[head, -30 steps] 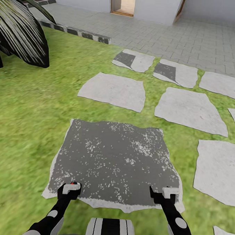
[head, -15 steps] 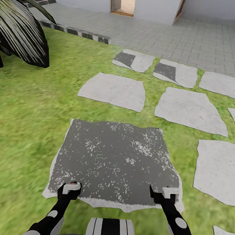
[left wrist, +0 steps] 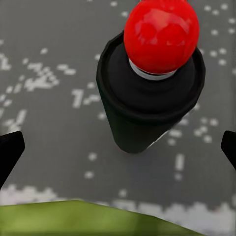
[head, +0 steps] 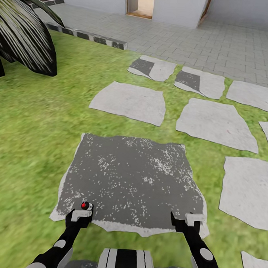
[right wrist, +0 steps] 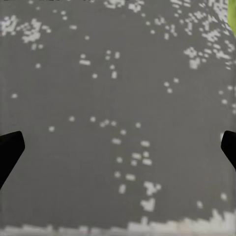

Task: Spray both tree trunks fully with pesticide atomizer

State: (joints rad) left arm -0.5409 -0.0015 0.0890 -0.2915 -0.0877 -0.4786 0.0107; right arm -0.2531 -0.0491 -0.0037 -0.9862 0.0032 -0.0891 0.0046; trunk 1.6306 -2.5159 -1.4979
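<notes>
Left hand (head: 81, 217) hangs wide just behind the atomizer (left wrist: 150, 88) (upright on the dark slab (head: 131, 181)); pickup step, so next advance and close.

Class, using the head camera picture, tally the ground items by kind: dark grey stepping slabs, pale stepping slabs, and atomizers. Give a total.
Fully dark grey slabs: 2
Pale slabs (two part-dark): 8
Pesticide atomizer: 1
Total: 11

Grass (head: 36, 116) – stone slabs (head: 130, 102) (grey paving (head: 219, 40) beyond)
</notes>
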